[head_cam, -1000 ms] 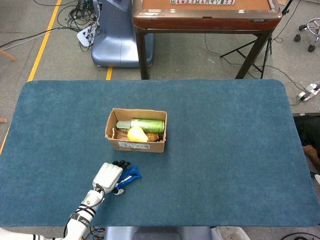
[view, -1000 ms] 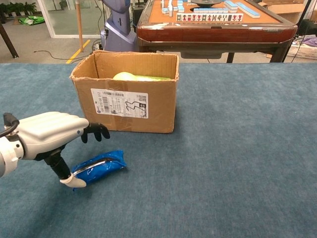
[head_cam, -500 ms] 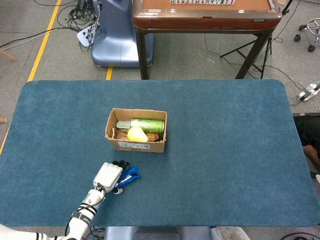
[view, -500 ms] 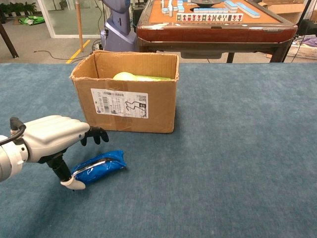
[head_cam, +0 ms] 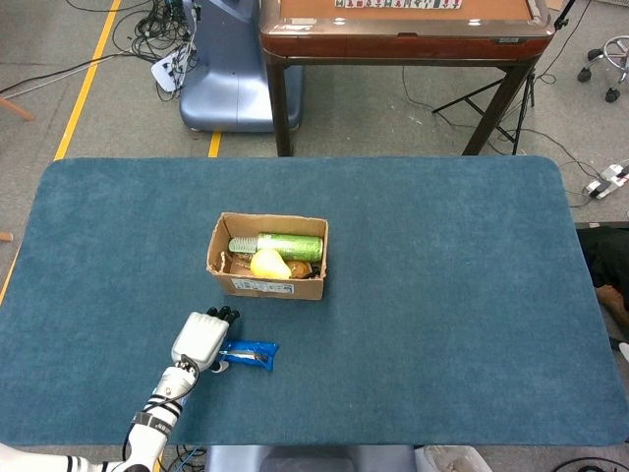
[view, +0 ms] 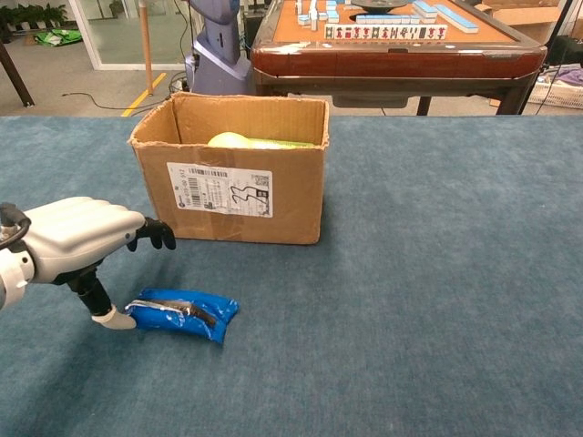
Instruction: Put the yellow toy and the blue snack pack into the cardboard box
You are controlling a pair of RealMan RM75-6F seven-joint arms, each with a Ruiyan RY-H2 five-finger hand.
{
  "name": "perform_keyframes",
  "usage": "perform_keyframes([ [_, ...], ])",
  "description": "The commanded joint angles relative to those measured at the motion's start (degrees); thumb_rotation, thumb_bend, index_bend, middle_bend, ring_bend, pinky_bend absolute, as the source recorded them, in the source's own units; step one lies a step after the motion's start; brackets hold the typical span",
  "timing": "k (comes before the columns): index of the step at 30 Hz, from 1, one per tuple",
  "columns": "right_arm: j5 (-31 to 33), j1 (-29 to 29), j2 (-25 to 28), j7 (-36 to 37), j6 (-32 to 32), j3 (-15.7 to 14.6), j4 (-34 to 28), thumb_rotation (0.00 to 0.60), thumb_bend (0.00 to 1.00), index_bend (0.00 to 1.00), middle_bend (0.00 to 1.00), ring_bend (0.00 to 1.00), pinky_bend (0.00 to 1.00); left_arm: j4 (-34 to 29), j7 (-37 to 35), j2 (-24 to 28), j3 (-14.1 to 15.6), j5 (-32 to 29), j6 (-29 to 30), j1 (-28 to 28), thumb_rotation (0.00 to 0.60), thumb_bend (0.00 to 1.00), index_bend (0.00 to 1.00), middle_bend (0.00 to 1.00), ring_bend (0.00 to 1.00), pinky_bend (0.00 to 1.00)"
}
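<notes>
The blue snack pack [head_cam: 250,353] [view: 182,312] lies flat on the blue table cover, in front of the cardboard box [head_cam: 266,286] [view: 232,193]. Inside the box the yellow toy [head_cam: 267,264] [view: 230,140] rests beside a green can [head_cam: 287,246]. My left hand [head_cam: 200,339] [view: 80,243] hovers just left of the pack, fingers apart and holding nothing. Its thumb tip [view: 112,320] sits at the pack's left end; whether it touches is unclear. My right hand is in neither view.
A wooden mahjong table [head_cam: 403,29] [view: 392,41] stands beyond the far table edge, with a blue-grey machine base [head_cam: 231,79] to its left. The blue table cover [head_cam: 462,295] spreads wide to the right of the box.
The snack pack has swung from a tilted pose to lying flat and level, a bit lower. My left hand has drawn back to the left but is still at the pack's left end.
</notes>
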Motion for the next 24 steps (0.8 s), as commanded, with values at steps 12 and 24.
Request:
perform_keyframes([
  [12, -0.12, 0.12, -0.07, -0.55, -0.32, -0.01, -0.24, 0.6, 0.09, 0.46, 0.41, 0.3, 0.48, 0.67, 2.43, 0.06, 1.48, -0.18, -2.6, -1.48, 0.6, 0.03, 0.32, 0.14, 0.11, 0.35],
  [24, -0.29, 0.15, 0.03, -0.34, -0.46, -0.04, -0.22, 0.6, 0.09, 0.46, 0.41, 0.3, 0.48, 1.97, 1.7, -0.81, 0.93, -3.3, -3.81, -1.84, 0.6, 0.13, 0.37, 0.09, 0.07, 0.32],
])
